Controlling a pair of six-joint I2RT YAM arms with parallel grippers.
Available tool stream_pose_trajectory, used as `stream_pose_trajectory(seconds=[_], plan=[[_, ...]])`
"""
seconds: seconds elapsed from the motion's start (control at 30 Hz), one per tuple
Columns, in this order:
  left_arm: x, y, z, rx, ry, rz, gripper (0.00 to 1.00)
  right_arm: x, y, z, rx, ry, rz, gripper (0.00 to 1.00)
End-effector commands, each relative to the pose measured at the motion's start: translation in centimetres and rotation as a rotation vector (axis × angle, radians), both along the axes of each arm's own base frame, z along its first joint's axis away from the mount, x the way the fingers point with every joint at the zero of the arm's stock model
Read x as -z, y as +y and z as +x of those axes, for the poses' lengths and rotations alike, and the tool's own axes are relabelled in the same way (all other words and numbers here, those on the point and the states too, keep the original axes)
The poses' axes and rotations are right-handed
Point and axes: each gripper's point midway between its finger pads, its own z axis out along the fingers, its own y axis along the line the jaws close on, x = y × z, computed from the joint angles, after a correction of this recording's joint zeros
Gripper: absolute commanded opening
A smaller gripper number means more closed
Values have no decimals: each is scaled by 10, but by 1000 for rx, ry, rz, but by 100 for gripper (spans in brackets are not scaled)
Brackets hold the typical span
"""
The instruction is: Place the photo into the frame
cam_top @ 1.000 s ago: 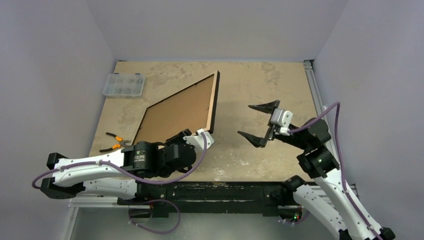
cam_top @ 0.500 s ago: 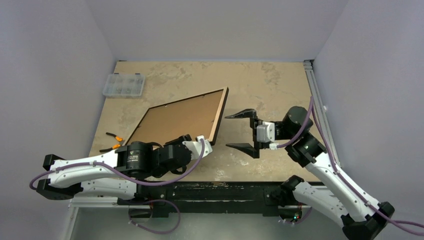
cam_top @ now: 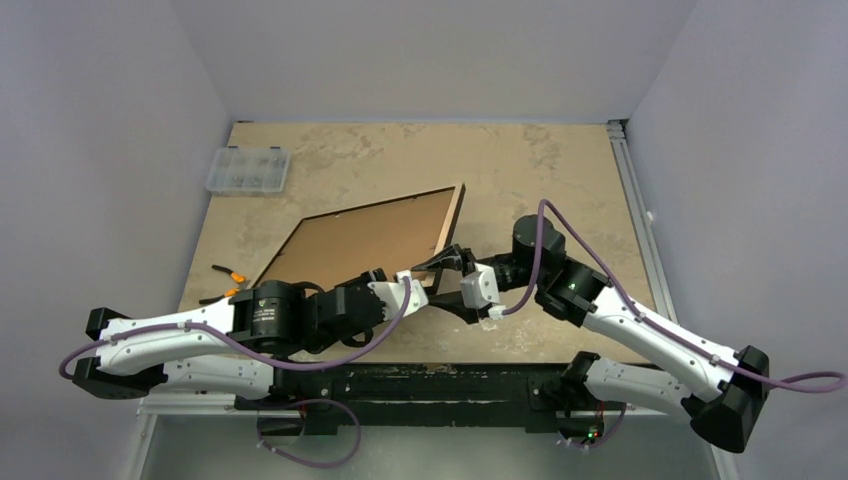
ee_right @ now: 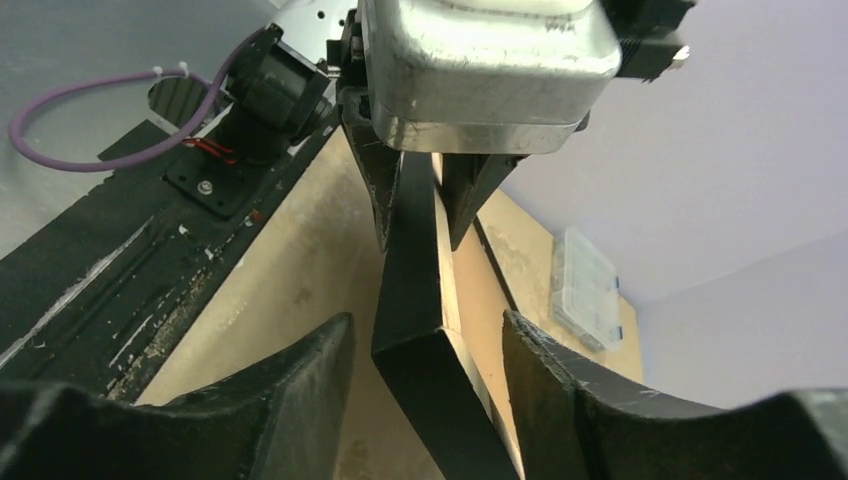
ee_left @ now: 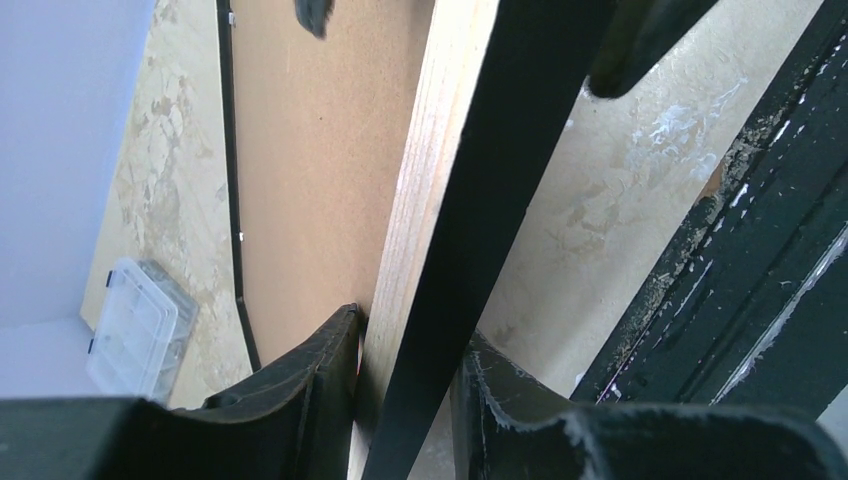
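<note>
The frame (cam_top: 370, 235), black on its front and tan wood on its back, stands tilted over the table's left half. A brown board fills its back. My left gripper (cam_top: 415, 280) is shut on the frame's near right corner. In the left wrist view both pads press the wooden edge (ee_left: 425, 230), one on each side of my left gripper (ee_left: 405, 390). My right gripper (cam_top: 450, 275) straddles the same corner from the right. In the right wrist view the frame corner (ee_right: 420, 330) sits between my right gripper (ee_right: 428, 380), with a gap on each side, so it is open. The photo is out of view.
A clear plastic organiser box (cam_top: 247, 170) lies at the back left of the table. Orange-handled pliers (cam_top: 228, 283) lie near the left edge. A black rail (cam_top: 450, 380) runs along the near edge and an aluminium rail (cam_top: 630, 190) along the right edge.
The right arm has swung left and down until its fingers sit round the frame's near corner, and its jaws have narrowed. The frame has tipped lower, its far right corner moving right.
</note>
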Motion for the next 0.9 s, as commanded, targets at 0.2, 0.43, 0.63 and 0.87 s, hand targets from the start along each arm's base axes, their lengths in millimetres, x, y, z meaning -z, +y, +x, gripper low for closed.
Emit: stream_pose_trajectory(seconds=[0.2,0.43,0.63,0.87], plan=[[-42,-49,-29,53,172,-359,0,-17,8,14,64,-80,37,22],[-47,-39,-17,-47,139,-376,43,-20,7,18,100,-53,31,0],[-60,-28,-4,-135,87,-403,100,-20,0,19,151,8,37,0],[-97,-22,2,-147,40,-545,100,-32,-18,23,292,165,87,0]])
